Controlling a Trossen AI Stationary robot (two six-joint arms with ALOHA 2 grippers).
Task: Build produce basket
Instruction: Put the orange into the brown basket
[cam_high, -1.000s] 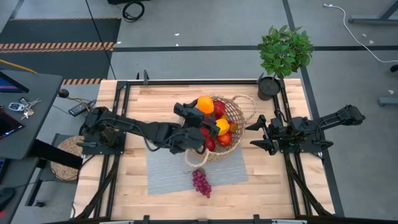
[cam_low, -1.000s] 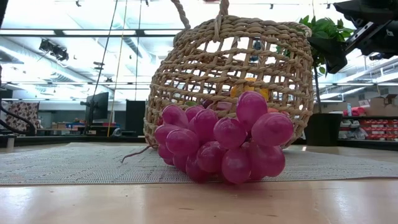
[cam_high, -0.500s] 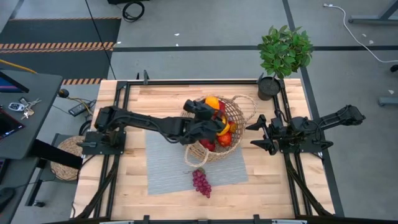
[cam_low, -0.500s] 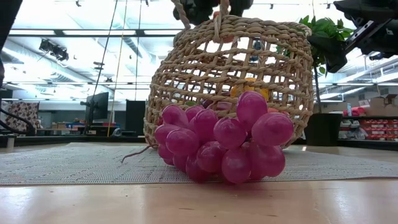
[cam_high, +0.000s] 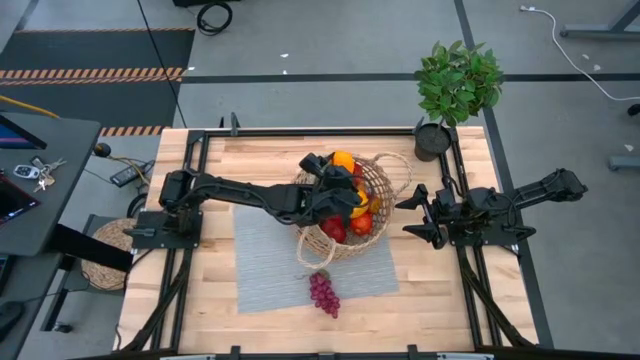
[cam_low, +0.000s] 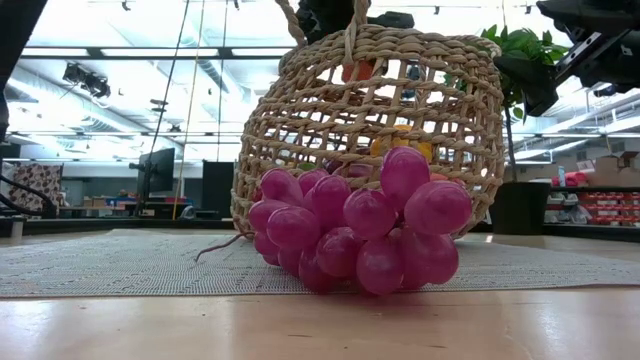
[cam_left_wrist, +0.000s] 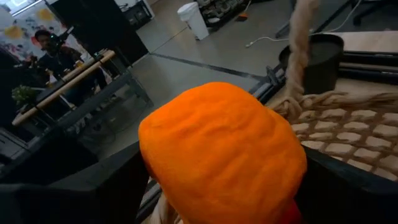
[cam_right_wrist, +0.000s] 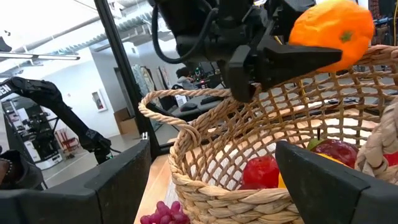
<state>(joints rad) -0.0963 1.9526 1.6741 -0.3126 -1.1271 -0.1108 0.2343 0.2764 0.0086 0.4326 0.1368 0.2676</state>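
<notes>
The basket (cam_high: 362, 205) is a round, light tan, open-weave wicker vessel with thin loop handles. In the high view it sits just right of the frame centre, on the upper right part of a grey mat (cam_high: 270, 270). It already contains produce: a red apple (cam_high: 334, 229) at the lower left of the opening, a yellow piece beside it, and further red pieces toward the right. In the low view the basket (cam_low: 400, 110) fills the upper centre of the frame, its weave showing coloured pieces inside.

A bunch of purple grapes (cam_high: 323, 292) lies on the mat below the basket in the high view, apart from it. In the low view the grapes (cam_low: 360, 225) occupy the frame centre, in front of the basket wall.

The left gripper (cam_high: 338, 172) is positioned over the upper left rim of the basket. Its fingers are spread wide around an orange (cam_high: 343, 161), which is held between them. The right wrist view shows the orange (cam_right_wrist: 333, 28) clamped above the rim.

The right gripper (cam_high: 412, 215) waits at the right of the frame, beside the basket, fingers spread and holding nothing.
</notes>
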